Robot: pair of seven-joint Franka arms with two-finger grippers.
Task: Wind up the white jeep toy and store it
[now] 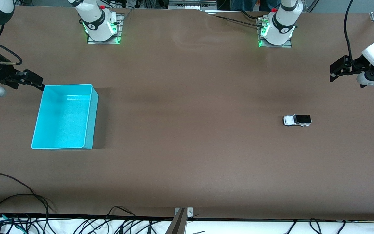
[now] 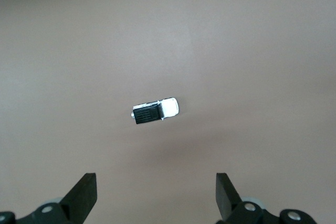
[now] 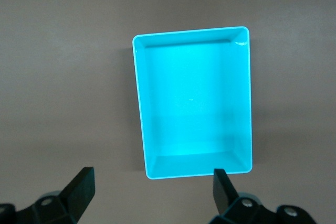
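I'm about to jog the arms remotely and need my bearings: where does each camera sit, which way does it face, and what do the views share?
Front view: high across the table, facing both bases; shows the left claw, right claw, cyan bin and white jeep toy.
Left wrist view: looks down past its open claw onto the jeep, shared with the front view.
Right wrist view: looks down past its open claw into the bin, shared with the front view.

White arms (image 1: 281, 22) with green-lit bases, black cables, black grippers.

both arms cropped by frame edges, white jeep toy (image 1: 297, 120) details too small
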